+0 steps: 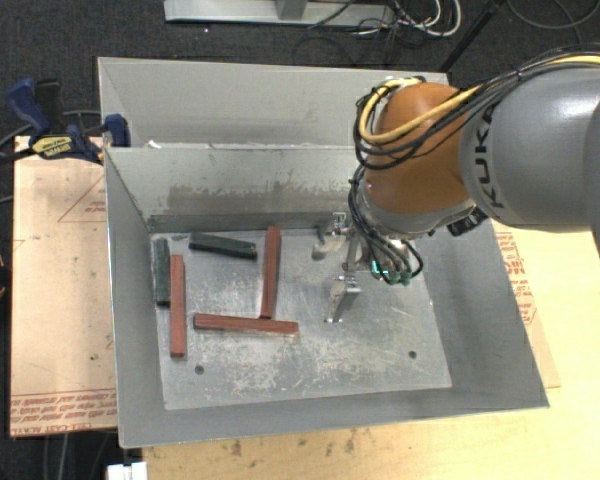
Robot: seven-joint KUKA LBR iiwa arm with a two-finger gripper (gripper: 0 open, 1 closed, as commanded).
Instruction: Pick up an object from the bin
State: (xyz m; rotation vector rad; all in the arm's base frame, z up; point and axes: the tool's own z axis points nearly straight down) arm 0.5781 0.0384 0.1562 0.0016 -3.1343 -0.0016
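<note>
Three red-brown bars (177, 305) (270, 273) (245, 325) and two dark grey bars (222, 247) (161, 271) lie flat on the left half of the bin (310, 368) floor.

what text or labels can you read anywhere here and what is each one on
"KUKA": on the grey arm link, letters turned sideways.
No lettering can be seen on the red-brown bars, the dark bars or the bin.

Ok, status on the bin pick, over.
Gripper over bare bin floor, right of centre. Nearest thing: red-brown bar lying crosswise to its left, apart from it. Nothing between them.
</note>
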